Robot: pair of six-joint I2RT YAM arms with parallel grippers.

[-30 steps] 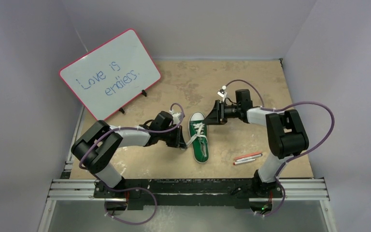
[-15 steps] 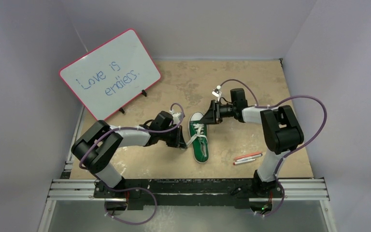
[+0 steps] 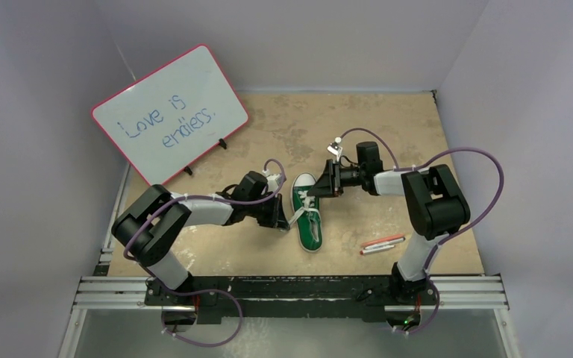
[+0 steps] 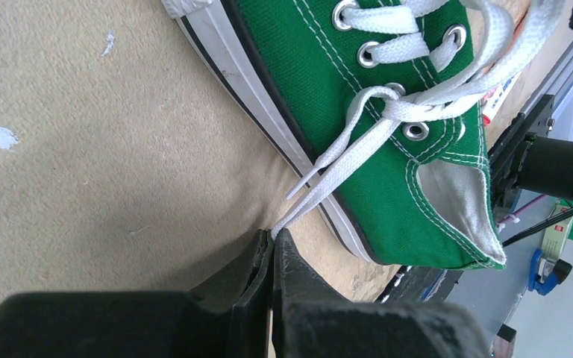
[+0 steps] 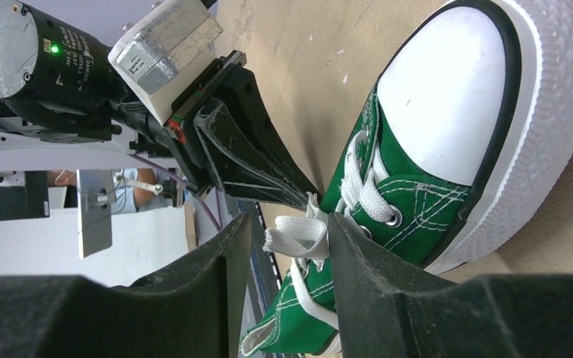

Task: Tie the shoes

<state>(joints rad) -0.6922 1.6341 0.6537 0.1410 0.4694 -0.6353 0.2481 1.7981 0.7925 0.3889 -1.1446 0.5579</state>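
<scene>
Left claw (image 4: pixel 272 237): we hold it clamped on a lace end (image 4: pixel 307 186), just left of the sneaker (image 3: pixel 310 221).
Right claw (image 5: pixel 289 242): jaws parted around the other lace (image 5: pixel 292 233), unclamped.
Sneaker: middle of the table (image 3: pixel 388 134), toe far.
Progress: first crossing looks made, we judge; loops and bow remain.

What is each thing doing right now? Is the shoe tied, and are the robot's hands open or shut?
Sneaker: upright on its sole, no bow tied.
Laces: loose, one end stretched out sideways.
Left end effector: shut on a lace end.
Right end effector: open around a lace.
Whiteboard: propped up, written on.
Markers: lying flat.
</scene>
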